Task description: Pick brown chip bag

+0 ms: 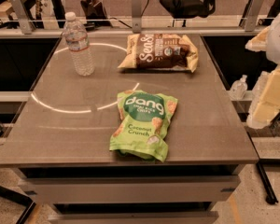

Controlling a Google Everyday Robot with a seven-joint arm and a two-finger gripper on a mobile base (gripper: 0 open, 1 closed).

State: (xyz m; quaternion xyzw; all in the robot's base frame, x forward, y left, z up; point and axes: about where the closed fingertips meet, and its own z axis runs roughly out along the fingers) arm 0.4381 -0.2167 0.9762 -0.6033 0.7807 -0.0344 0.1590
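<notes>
The brown chip bag [159, 52] lies flat at the far middle of the grey table [60, 139], its white lettering facing up and its tan edges showing. My gripper [265, 105] shows as pale cream parts at the right edge of the camera view, off the table's right side and well apart from the bag. It holds nothing that I can see.
A bright green "dang Coconut Crunch" bag [142, 125] lies near the table's front middle. A clear water bottle [78, 43] stands upright at the far left. A small clear bottle [238, 87] sits on a ledge right of the table. A glass partition with metal posts runs behind.
</notes>
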